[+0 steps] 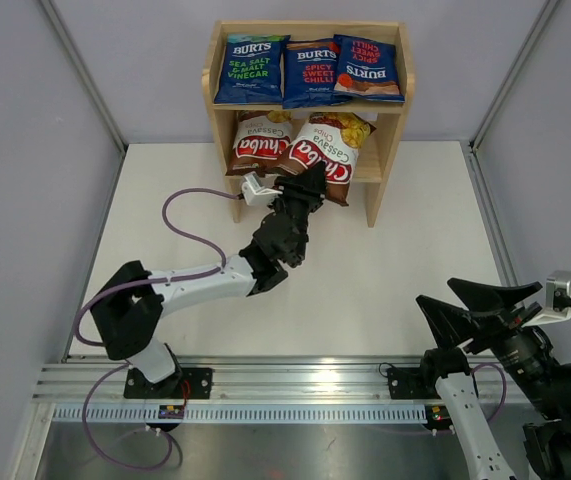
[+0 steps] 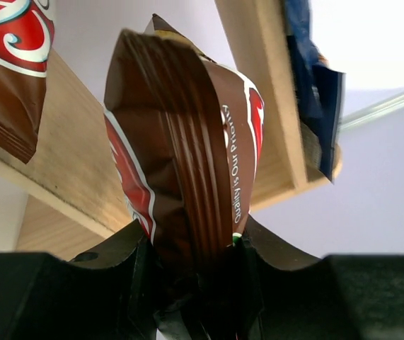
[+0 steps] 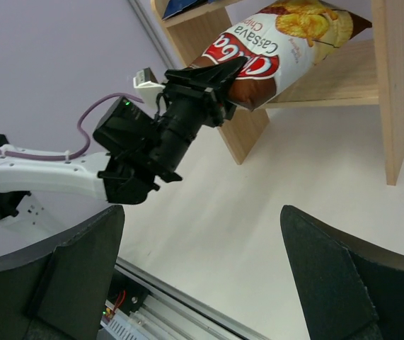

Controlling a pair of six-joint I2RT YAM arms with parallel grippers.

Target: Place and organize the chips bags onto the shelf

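1. Four bags lie on the shelf [image 1: 376, 185]: three blue bags [image 1: 310, 70] on top, one brown bag [image 1: 257, 143] below.
2. The left gripper [image 1: 305, 185] clamps the fifth bag [image 1: 323, 150], which is partly on the shelf's lower tier and has yet to be released.
3. The right gripper [image 1: 475, 303] is open and idle, well apart from the shelf.

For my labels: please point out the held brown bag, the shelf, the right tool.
Held brown bag [image 1: 327, 150], top view, red logo.
Shelf [image 1: 386, 160], top view, right panel.
Right tool [image 3: 203, 212], right wrist view, between fingertips.

Robot lab cell: bare lilac wall panels [image 1: 25, 200], white tabletop [image 1: 395, 270], left arm [image 1: 200, 283] and right arm [image 1: 465, 405] on aluminium rail [image 1: 295, 380].
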